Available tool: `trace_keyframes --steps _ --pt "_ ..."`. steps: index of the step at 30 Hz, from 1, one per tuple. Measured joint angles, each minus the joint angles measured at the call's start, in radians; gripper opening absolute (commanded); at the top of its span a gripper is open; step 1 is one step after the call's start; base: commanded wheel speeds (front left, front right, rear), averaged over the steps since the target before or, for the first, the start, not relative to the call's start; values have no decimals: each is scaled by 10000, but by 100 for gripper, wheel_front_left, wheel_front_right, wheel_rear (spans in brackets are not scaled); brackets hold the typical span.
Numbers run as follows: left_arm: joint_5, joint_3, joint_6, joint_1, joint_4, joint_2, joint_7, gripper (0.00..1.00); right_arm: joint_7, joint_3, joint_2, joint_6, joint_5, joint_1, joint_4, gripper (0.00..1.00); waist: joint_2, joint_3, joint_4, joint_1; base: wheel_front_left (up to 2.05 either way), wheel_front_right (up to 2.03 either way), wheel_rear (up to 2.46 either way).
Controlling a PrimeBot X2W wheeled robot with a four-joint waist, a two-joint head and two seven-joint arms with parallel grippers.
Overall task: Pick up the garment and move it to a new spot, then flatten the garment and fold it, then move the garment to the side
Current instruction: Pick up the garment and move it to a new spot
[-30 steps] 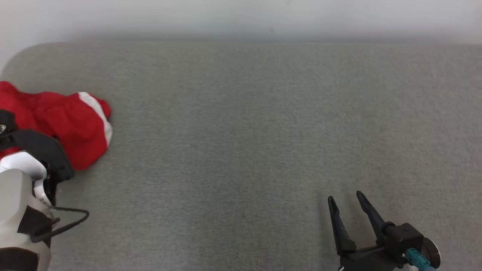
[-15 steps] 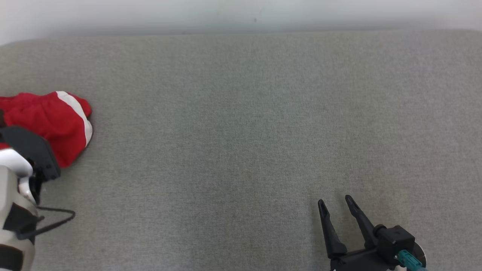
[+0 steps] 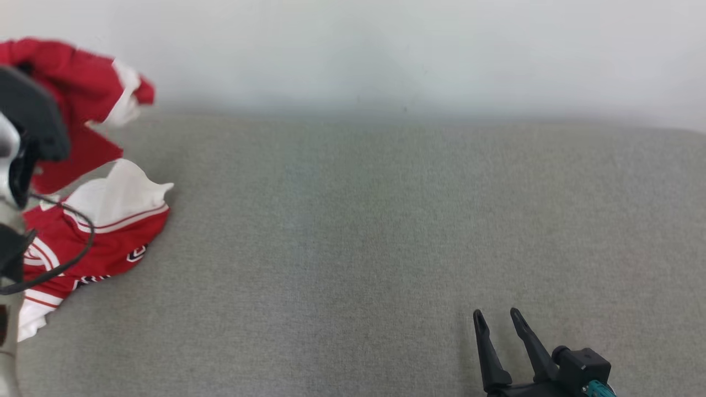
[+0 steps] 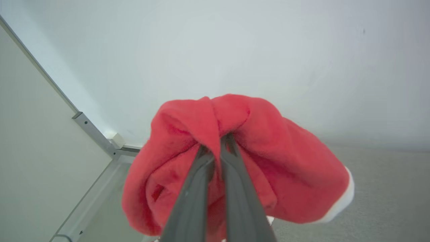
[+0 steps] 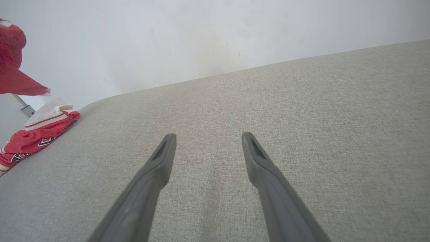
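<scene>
Left tool (image 4: 216, 144) tight on red garment (image 4: 285, 168), aloft

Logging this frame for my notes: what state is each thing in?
Red and white fabric garment: raised and bunched, another lying on the grey fabric surface.
Left tool: shut on the garment.
Right tool: open, empty, above that surface.
</scene>
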Motion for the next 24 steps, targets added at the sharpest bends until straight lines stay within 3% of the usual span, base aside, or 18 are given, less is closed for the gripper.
trace_keyframes --steps 6,11,17,24 --pt "-468 -422 -222 -69 -1741 -579 349 0 -180 -138 2 0 153 -29 401 100 0 -707 72 -1 0 0 0" --pt "-1049 -802 -286 314 -3231 -1254 382 0 -230 -458 0 0 10 -117 525 100 0 -943 -322 0 0 0 0" --pt "-1415 -1306 -203 1588 -4374 -2257 -40 0 -261 -652 0 0 -201 -308 520 100 0 -1004 -1169 0 0 0 0" --pt "-1461 -1937 67 3345 -4184 -3064 -477 0 -261 -650 -6 0 -309 -292 508 100 0 -887 -2438 1 0 0 0"
